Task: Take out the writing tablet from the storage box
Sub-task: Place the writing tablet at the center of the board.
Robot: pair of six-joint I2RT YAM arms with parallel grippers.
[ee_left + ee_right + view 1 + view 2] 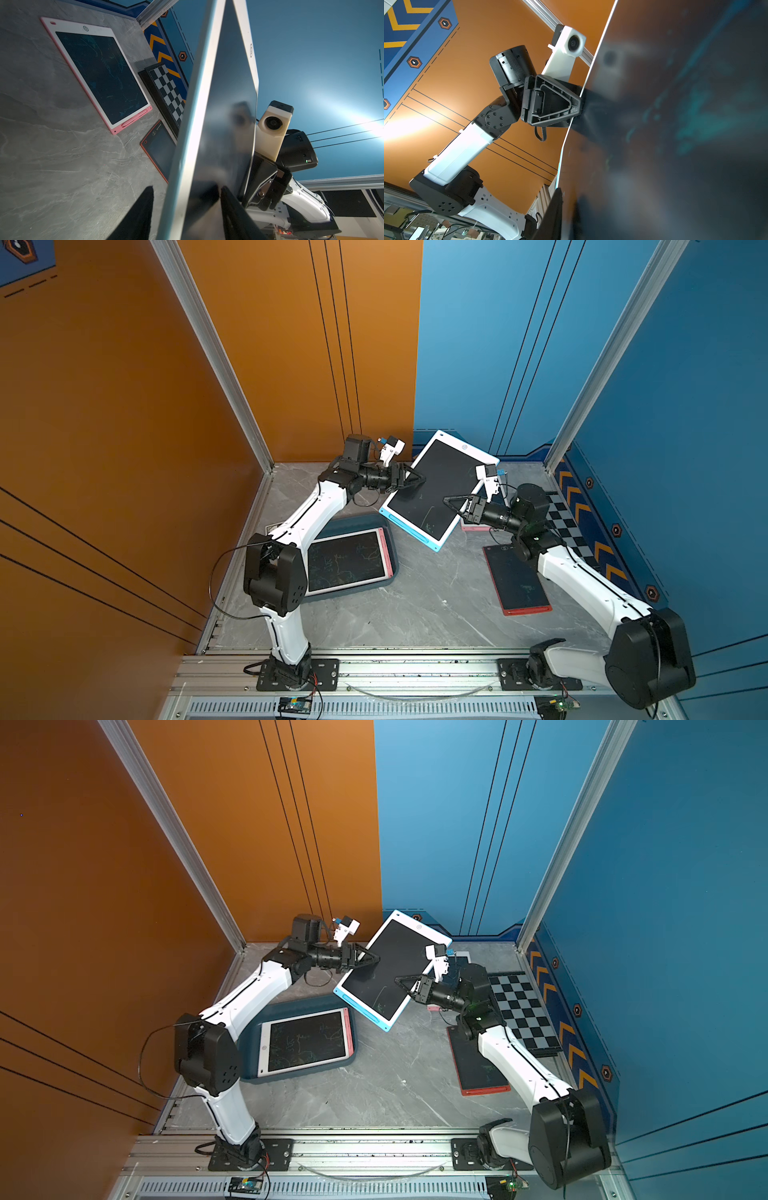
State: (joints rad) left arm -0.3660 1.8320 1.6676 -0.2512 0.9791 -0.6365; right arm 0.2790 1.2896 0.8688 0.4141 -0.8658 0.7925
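Observation:
A white writing tablet with a light-blue edge [432, 489] [386, 965] hangs tilted in the air over the back of the table. My right gripper [449, 502] [566, 195] is shut on its right edge. My left gripper [417, 481] [187, 187] straddles the opposite edge with jaws open. One finger [228, 203] rests on the dark screen, and the other finger [143, 207] stands apart from the back. The dark teal storage box [357, 520] [316, 1005] lies on the left of the table, below the left arm. A pink-edged tablet [347, 562] [307, 1042] lies flat inside it.
A red-framed tablet [517, 580] [478, 1065] lies on the table under the right arm. A pink-framed tablet [99, 74] lies at the back right. A black-and-white chequered board [521, 1006] sits along the right wall. Orange and blue walls close in the table.

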